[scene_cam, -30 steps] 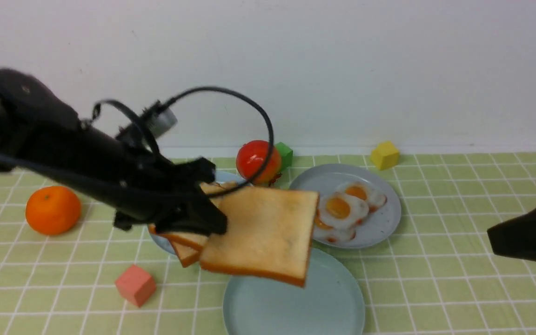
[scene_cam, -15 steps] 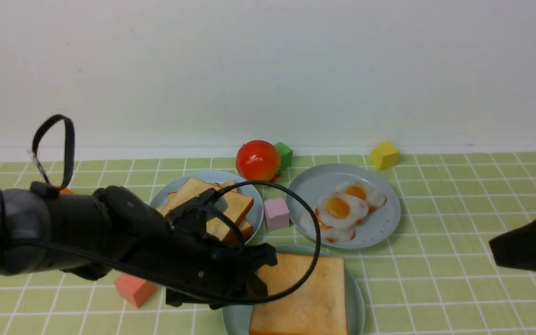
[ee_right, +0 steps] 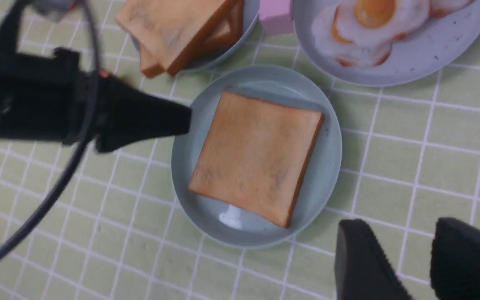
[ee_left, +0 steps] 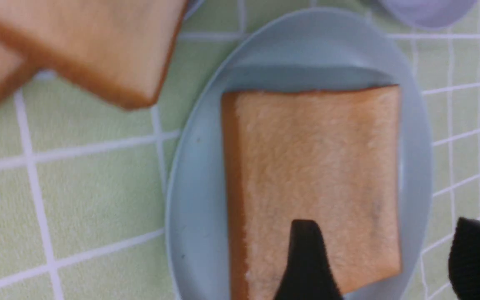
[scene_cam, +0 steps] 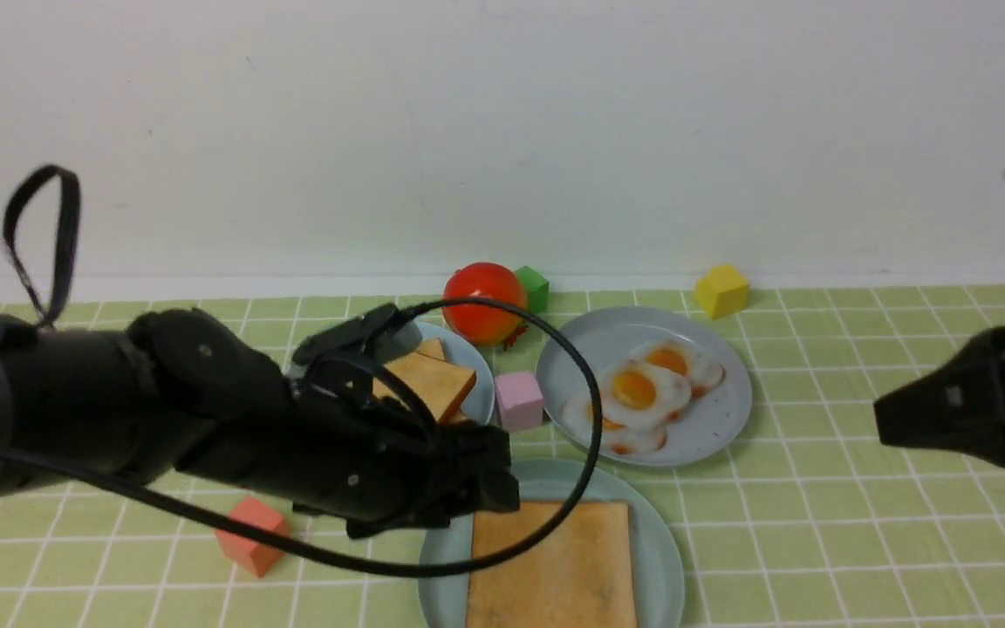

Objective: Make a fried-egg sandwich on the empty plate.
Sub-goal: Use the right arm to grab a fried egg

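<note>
Entry: one toast slice point(scene_cam: 550, 563) lies flat on the mint-green plate point(scene_cam: 658, 545), broad face up; a level base for the egg, by my reading; egg and top slice not yet on. Your left gripper point(scene_cam: 481, 475) hovers at the slice's left edge, jaws wide apart, nothing between them. Your right gripper point(ee_right: 404, 227) hangs right of the plate, fingers parted, empty; seemingly better placed for the fried eggs point(scene_cam: 642, 388) on the speckled plate point(scene_cam: 721, 423). Spare toast point(scene_cam: 433, 384) sits on the light-blue plate point(scene_cam: 483, 392); probably the lid.
</note>
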Action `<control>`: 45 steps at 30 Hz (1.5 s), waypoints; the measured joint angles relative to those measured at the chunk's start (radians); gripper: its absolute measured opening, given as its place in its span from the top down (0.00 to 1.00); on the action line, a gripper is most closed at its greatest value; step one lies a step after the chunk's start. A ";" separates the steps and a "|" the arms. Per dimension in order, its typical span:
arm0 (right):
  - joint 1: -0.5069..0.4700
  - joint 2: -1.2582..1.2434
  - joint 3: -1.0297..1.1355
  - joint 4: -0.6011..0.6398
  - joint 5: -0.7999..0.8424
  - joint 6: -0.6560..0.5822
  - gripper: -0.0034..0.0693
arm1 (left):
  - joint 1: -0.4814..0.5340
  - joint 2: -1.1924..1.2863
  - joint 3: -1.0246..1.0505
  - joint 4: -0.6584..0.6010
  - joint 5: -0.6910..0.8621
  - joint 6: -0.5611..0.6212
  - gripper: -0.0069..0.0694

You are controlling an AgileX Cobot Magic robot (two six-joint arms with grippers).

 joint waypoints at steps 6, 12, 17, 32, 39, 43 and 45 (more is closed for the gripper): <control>0.000 0.207 0.000 0.025 -0.182 0.108 0.38 | 0.000 -0.116 -0.195 0.254 0.244 0.016 0.22; 0.000 0.439 -0.002 0.188 -0.398 0.120 0.33 | 0.000 -0.131 -0.402 0.405 0.564 0.019 0.51; 0.000 0.601 -0.015 0.345 -0.536 0.084 0.32 | 0.000 -0.132 -0.442 0.434 0.635 0.019 0.90; 0.000 0.865 -0.177 0.502 -0.676 0.046 0.32 | 0.000 -0.132 -0.442 0.474 0.646 0.020 0.93; 0.000 0.930 -0.193 0.546 -0.699 0.045 0.34 | 0.000 -0.132 -0.442 0.474 0.646 0.020 0.93; 0.000 0.945 -0.198 0.568 -0.717 0.045 0.48 | 0.000 -0.132 -0.442 0.475 0.646 0.020 0.93; 0.000 0.949 -0.198 0.574 -0.719 0.045 0.58 | 0.000 -0.132 -0.442 0.476 0.646 0.020 0.93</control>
